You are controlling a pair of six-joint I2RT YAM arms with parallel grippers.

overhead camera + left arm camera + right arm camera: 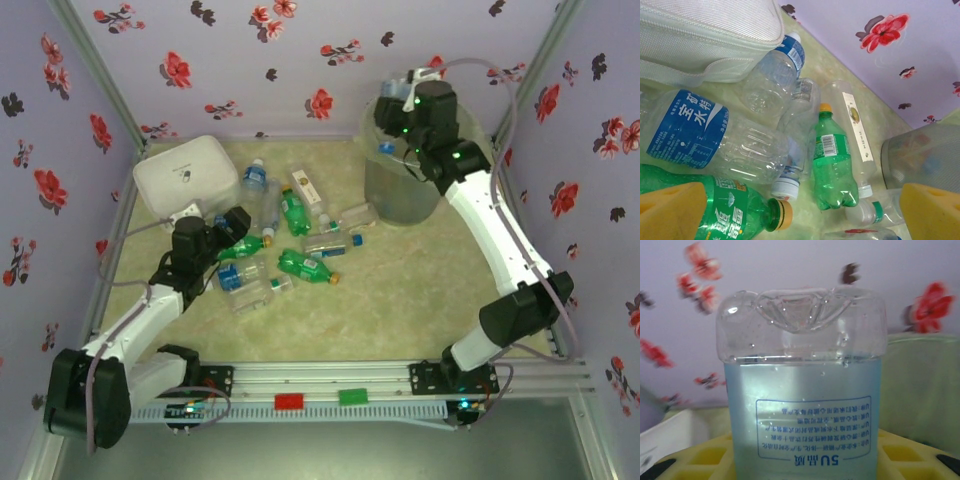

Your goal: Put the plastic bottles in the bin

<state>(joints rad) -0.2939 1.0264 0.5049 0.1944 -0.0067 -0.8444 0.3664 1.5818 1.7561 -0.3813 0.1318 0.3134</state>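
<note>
Bottle clearance is judged well short of its end, with most of the pile yet to be moved. At far left, a white rounded-rectangular fabric case (185, 168) is seen closed beside the heap, its contents hidden. Next to it, the left gripper (800, 212) is held low over the pile with its yellow foam pads (672, 210) spread wide and nothing between them. A green plastic bottle with an orange cap (735, 212) is framed just beneath, untouched. Across the middle of the pale marbled table (400, 300), about ten small plastic bottles (303, 264), clear, green and blue-labelled, are left lying on their sides, several touching or overlapping. To the right, the tall round translucent grey-green bin (397, 195) is stood at the back of the table, with the nearest bottles just beside its foot. Faint coloured shapes can be made out through its wall in the left wrist view, but what has been dropped in cannot be told. Above its rim, the right gripper (800, 467) is shown clamped on a clear bottle with a pale blue label (800, 390), carried upside down with its base upward and judged close to being released.
</note>
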